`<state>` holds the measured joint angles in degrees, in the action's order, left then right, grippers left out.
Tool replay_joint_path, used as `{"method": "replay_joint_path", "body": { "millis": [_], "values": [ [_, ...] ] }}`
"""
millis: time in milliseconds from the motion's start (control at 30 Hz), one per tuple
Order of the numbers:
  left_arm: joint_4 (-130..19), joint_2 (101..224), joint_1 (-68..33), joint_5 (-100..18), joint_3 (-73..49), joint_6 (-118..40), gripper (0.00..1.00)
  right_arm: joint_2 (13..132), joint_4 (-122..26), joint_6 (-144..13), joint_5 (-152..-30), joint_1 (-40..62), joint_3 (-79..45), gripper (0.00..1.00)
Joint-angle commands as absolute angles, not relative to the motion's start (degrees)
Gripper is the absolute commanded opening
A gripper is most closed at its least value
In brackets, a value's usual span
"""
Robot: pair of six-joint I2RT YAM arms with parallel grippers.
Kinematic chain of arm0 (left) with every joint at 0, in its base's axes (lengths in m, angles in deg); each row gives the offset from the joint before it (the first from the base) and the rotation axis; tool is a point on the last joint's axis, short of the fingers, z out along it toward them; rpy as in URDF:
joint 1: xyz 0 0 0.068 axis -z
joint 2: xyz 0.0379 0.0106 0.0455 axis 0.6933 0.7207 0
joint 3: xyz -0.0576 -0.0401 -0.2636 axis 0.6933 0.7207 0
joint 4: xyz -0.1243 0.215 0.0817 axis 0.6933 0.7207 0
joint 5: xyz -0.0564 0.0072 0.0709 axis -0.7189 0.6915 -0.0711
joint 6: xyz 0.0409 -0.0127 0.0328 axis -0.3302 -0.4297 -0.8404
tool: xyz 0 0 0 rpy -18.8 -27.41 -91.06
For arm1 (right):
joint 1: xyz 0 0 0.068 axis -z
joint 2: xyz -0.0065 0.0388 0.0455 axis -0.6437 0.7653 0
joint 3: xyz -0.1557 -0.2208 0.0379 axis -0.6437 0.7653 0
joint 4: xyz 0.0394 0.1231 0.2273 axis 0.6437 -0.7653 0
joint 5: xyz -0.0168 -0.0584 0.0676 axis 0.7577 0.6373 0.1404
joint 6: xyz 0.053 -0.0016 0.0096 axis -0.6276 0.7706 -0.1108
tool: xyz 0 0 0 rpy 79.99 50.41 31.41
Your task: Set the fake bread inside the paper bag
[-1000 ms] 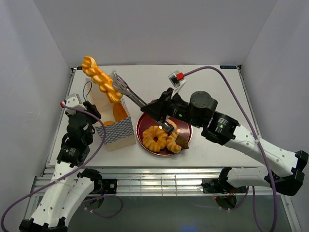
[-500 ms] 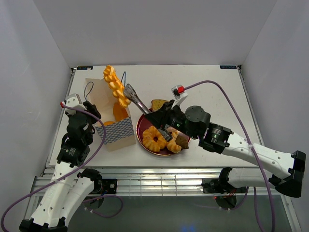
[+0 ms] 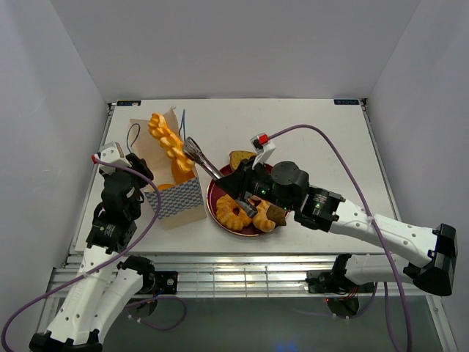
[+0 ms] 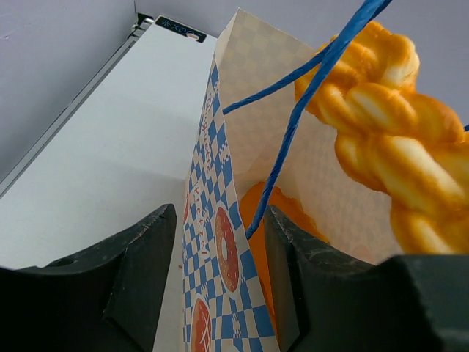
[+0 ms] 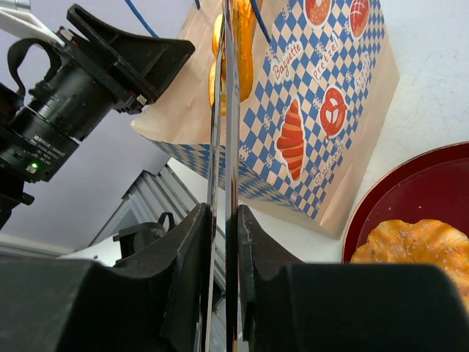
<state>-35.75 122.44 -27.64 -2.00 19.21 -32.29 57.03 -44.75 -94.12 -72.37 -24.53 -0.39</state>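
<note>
Looking down from the top external camera, the paper bag (image 3: 176,196) stands open on the table (image 3: 330,139), just left of the dark-red plate (image 3: 245,233). The left gripper (image 3: 145,176) is part open around the bag's left wall. The right gripper (image 3: 244,183) is clenched on metal tongs (image 3: 199,155), whose tips clamp a twisted braid (image 3: 165,141). The braid leans with its lower end inside the bag's mouth and its upper end above the rim. A ring-shaped pastry (image 3: 234,211) and smaller brown pieces lie on the plate.

On the left wrist camera, the 2 fingers (image 4: 139,271) of the left gripper (image 4: 220,290) sit on either side of the bag's checkered wall (image 4: 220,242), not gripping it. The braid (image 4: 388,169) hangs over the opening beside a blue cord handle (image 4: 308,110), and an orange roll (image 4: 267,213) rests deeper inside.

On the right wrist camera, the right gripper (image 5: 220,271) squeezes the tongs (image 5: 223,147), which run up to the braid (image 5: 245,51) at the bag's (image 5: 322,110) top. The plate (image 5: 432,183) shows at lower right with the pastry (image 5: 414,249) on it.
</note>
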Motion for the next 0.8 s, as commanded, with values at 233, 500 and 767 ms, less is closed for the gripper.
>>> {"method": "replay_joint_path", "body": {
  "millis": [233,500,767],
  "values": [
    [-34.55,122.62,-27.54,-2.09,18.67,-32.58,0.62,57.15,-43.75,-93.07,-75.84,-24.97,-3.44,0.08],
    [-34.55,122.53,-27.54,-2.18,18.76,-32.49,0.62,58.03,-46.21,-91.49,-76.72,-24.97,-5.99,0.35],
    [-34.55,122.53,-27.54,-2.27,18.67,-32.49,0.62,58.9,-47.44,-90.87,-76.89,-25.06,-7.92,0.44]
  ]
}}
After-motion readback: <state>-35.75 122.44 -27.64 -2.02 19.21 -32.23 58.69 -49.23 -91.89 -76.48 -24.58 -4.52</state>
